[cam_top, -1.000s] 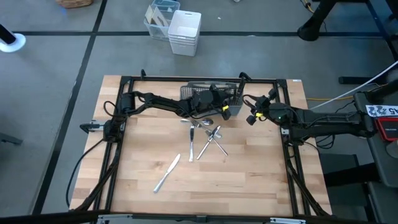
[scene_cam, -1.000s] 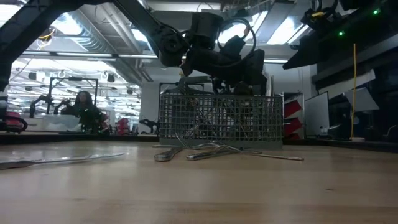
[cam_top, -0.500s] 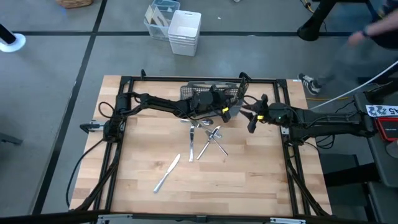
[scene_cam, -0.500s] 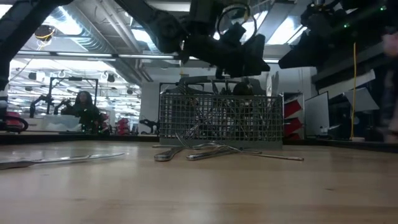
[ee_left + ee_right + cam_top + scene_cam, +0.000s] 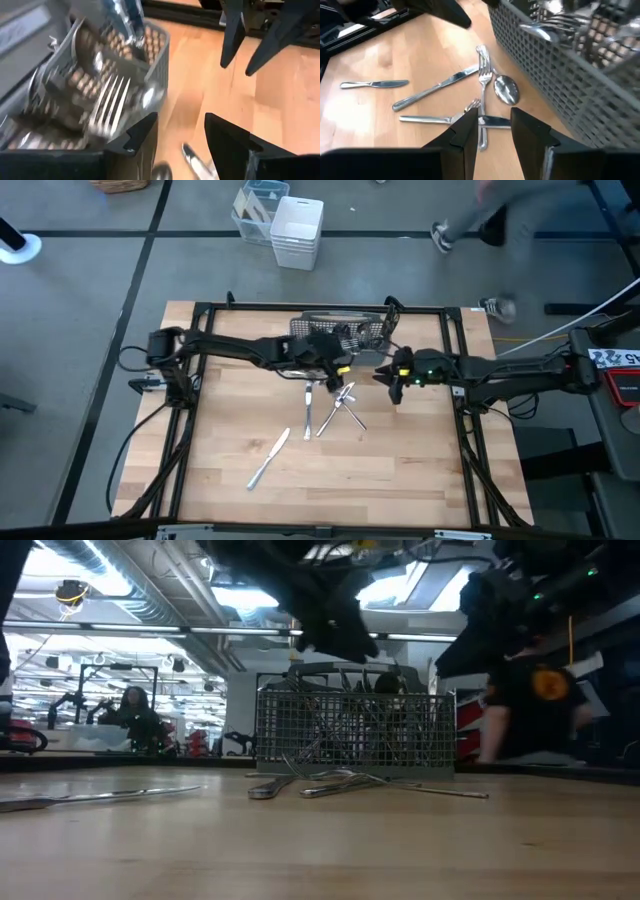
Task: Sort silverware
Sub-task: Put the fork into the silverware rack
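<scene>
The silverware lies in two places. Several forks, knives and a spoon make a loose pile (image 5: 330, 402) on the wood just near of the grey mesh caddy (image 5: 340, 330), and one knife (image 5: 268, 457) lies apart, nearer the front. More forks (image 5: 107, 102) stand inside the caddy. My left gripper (image 5: 335, 370) hangs open over the caddy's near wall (image 5: 160, 60) and holds nothing. My right gripper (image 5: 390, 380) hovers open just right of the pile; its wrist view shows the fork (image 5: 482, 67), spoon (image 5: 506, 90) and knives (image 5: 435, 87) below it.
A black frame (image 5: 200, 310) runs round the table. Bare wood (image 5: 400, 470) lies near and right of the pile. Beyond the far edge, white bins (image 5: 296, 230) stand on the floor and a person (image 5: 480, 220) walks past, also showing behind the caddy (image 5: 530, 700).
My left gripper has drawn back from above the caddy toward the table's near-left, ending over the caddy's near wall. My right gripper has moved left and a little nearer, toward the pile. The silverware on the table has stayed put. A person has come into view beyond the far edge.
</scene>
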Controlling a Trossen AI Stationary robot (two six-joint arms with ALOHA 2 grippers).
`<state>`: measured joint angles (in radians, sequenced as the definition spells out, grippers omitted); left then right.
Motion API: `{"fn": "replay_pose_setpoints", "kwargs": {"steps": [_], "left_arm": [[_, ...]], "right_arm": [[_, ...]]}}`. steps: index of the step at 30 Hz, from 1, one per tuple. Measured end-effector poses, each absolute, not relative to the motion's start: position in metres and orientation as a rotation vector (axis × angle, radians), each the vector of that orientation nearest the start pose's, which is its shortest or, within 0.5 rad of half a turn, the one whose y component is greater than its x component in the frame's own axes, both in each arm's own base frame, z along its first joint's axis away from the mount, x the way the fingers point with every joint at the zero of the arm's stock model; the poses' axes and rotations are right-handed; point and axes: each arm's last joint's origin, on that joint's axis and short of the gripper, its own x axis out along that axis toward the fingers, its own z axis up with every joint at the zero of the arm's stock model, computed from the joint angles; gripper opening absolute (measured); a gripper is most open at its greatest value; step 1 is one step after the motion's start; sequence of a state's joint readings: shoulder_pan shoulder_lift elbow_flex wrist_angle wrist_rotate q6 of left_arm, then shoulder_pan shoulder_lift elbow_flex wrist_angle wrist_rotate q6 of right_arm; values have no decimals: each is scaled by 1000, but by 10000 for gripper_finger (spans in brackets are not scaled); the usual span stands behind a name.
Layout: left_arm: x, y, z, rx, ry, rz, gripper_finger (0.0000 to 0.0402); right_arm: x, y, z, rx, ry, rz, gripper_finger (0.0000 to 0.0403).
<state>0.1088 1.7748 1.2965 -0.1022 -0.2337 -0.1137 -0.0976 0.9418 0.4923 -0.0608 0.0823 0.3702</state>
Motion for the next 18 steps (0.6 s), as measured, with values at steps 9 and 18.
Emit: {"fn": "replay_pose_setpoints", "kwargs": {"steps": [9, 18], "left_arm": [[322, 35, 226, -187, 529, 379, 155], [282, 19, 199, -206, 570, 350, 155]], "right_arm": [[227, -19, 193, 501, 512, -94, 117], [252, -1, 164, 545, 547, -37, 117]]}}
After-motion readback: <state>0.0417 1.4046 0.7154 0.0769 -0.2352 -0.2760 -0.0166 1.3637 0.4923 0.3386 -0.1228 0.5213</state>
